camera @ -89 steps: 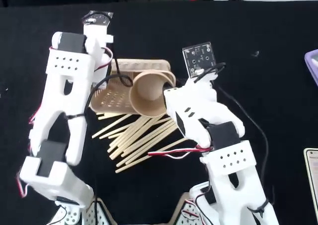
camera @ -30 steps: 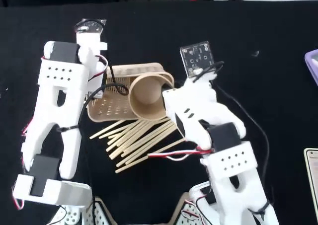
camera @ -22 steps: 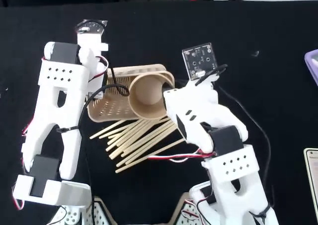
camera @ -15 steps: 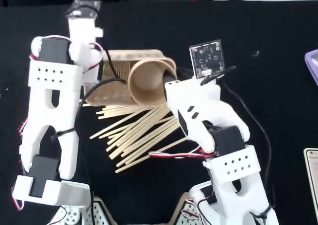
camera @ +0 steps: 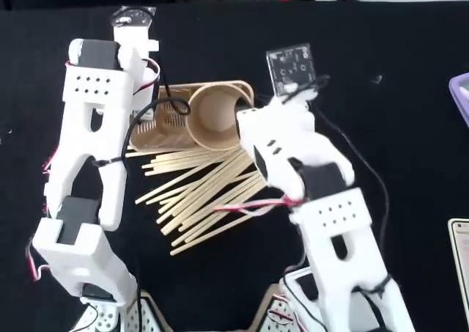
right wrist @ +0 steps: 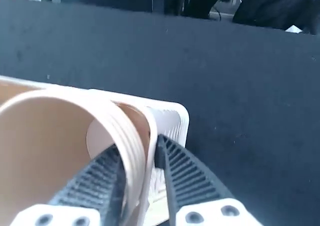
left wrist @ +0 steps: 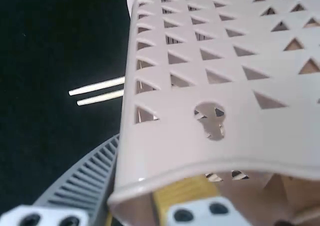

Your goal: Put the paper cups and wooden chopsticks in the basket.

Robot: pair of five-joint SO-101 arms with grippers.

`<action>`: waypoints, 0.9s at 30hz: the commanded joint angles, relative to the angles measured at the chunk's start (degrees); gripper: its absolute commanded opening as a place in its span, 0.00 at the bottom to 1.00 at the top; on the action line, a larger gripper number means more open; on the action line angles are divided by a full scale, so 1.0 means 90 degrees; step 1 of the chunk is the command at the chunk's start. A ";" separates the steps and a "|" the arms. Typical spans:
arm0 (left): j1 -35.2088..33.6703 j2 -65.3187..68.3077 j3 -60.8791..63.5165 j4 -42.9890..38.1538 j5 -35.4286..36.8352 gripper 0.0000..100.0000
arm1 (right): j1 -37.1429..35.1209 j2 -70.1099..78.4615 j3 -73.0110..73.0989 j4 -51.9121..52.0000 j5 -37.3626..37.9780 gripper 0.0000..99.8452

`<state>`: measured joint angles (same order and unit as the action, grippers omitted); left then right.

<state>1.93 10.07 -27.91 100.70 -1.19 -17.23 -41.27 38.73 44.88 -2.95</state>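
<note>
A stack of paper cups (camera: 212, 118) lies tilted on its side, mouth up, at the right end of the beige perforated basket (camera: 165, 127). My right gripper (camera: 240, 118) is shut on the cups' rims (right wrist: 131, 136), one finger (right wrist: 182, 173) outside and one inside. My left gripper (camera: 150, 113) is shut on the basket's left wall (left wrist: 215, 86), and its grey finger (left wrist: 85, 186) lies against the outside. Several wooden chopsticks (camera: 201, 193) fan out on the black table in front of the basket, some ends under it. Two chopstick tips (left wrist: 97, 92) poke out beside the basket.
The basket's corner (right wrist: 172, 118) stands just behind the cups. A purple object (camera: 462, 90) sits at the table's right edge and a card (camera: 460, 251) lower right. Open black table lies beyond the basket and to the far right.
The left arm tipped the basket up and away, uncovering more of the chopsticks, then settled back a little. The right gripper carried the cups slightly toward the far left.
</note>
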 commanded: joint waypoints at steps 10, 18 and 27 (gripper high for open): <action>-0.0044 -0.0010 -0.0181 0.0029 -0.0039 0.03 | 0.0010 0.0435 -0.1138 0.1162 0.0049 0.01; -0.0044 -0.0723 0.0386 0.0039 -0.0039 0.03 | 0.0000 0.0405 -0.1138 0.1280 0.0049 0.01; -0.0083 -0.0869 0.0835 0.0039 -0.0039 0.03 | -0.0020 0.0405 -0.1138 0.1289 0.0049 0.01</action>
<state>1.49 4.70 -20.79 100.26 -1.27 -17.32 -37.32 31.96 56.40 -2.95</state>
